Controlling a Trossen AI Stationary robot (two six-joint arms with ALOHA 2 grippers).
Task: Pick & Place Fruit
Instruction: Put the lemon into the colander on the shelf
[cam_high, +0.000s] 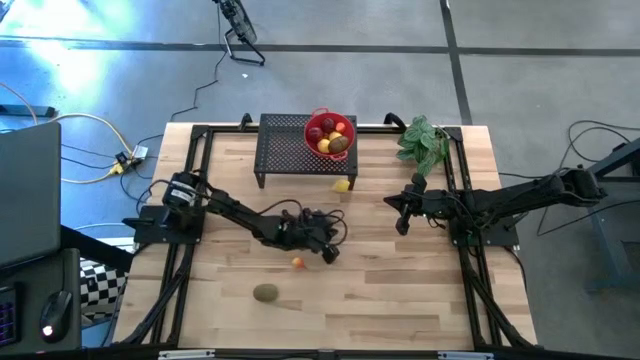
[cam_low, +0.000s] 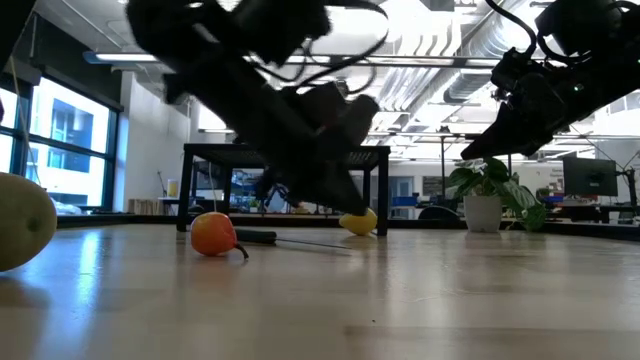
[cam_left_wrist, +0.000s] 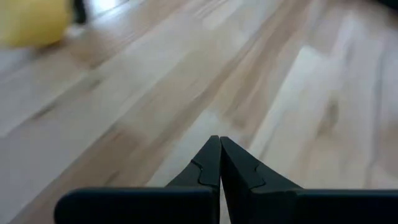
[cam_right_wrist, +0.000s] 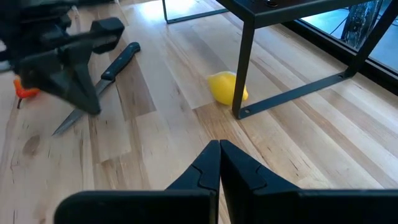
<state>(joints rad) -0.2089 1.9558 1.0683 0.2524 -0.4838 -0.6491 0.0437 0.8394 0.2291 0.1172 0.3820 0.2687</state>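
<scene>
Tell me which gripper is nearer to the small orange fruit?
Left. The left gripper is right beside the orange fruit; the right gripper is farther away, nearer the lemon.

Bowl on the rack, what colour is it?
Red. The bowl holds fruit on the black mesh rack; the high view shows it best.

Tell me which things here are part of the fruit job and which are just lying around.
Job: fruit in red bowl, lemon, small orange fruit, kiwi.
Lying about: knife, leafy bunch, black rack.
</scene>
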